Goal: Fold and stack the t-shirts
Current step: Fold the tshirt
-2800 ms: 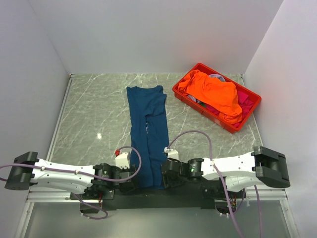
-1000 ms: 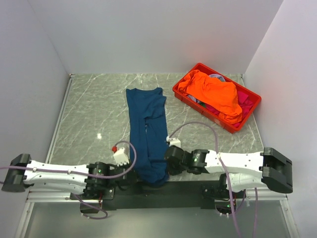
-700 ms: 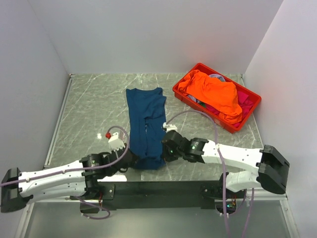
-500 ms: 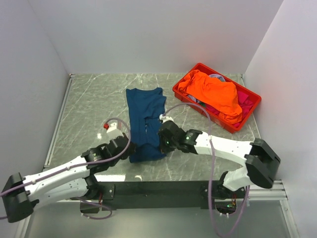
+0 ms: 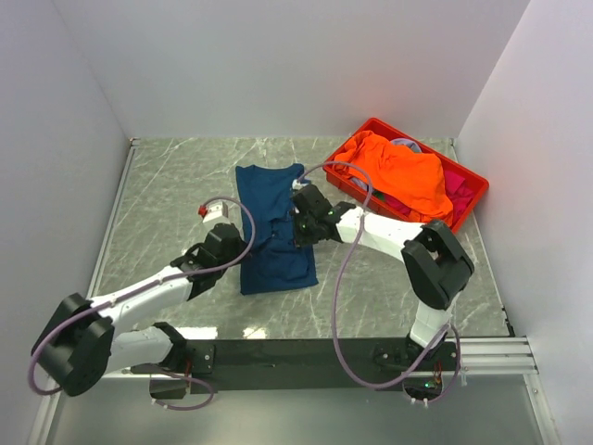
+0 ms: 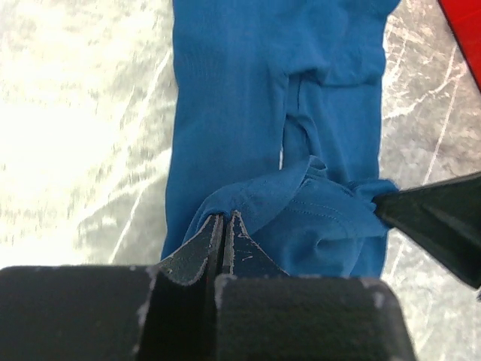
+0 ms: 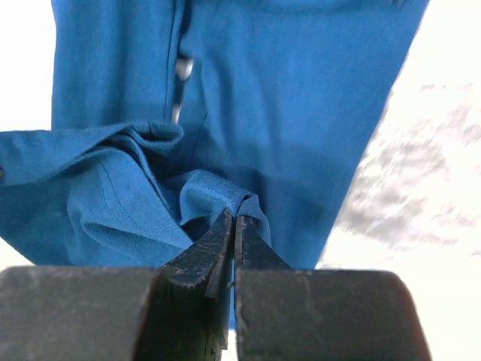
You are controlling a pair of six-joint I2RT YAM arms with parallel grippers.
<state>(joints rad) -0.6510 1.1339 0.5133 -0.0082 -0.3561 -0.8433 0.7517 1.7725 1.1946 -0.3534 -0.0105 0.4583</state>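
Note:
A dark navy-blue t-shirt (image 5: pixel 274 199), folded into a long strip, lies mid-table with its near end doubled back over itself. My left gripper (image 5: pixel 243 245) is shut on the lifted hem's left corner, seen as a pinched cloth ridge in the left wrist view (image 6: pixel 225 218). My right gripper (image 5: pixel 301 228) is shut on the hem's right corner (image 7: pixel 232 217). Its dark fingers (image 6: pixel 432 218) also show at the right of the left wrist view. An orange t-shirt (image 5: pixel 400 174) lies heaped over magenta-pink ones (image 5: pixel 459 190) in the crate.
The red plastic crate (image 5: pixel 463 219) stands at the back right, close to the right arm's elbow. White walls close in the marble table (image 5: pixel 167 195) on three sides. Bare marble lies to the left of the shirt and in front of it.
Both grippers have carried the shirt's near hem from the table's near edge up toward the collar, doubling the strip over itself. The arms now reach much further out.

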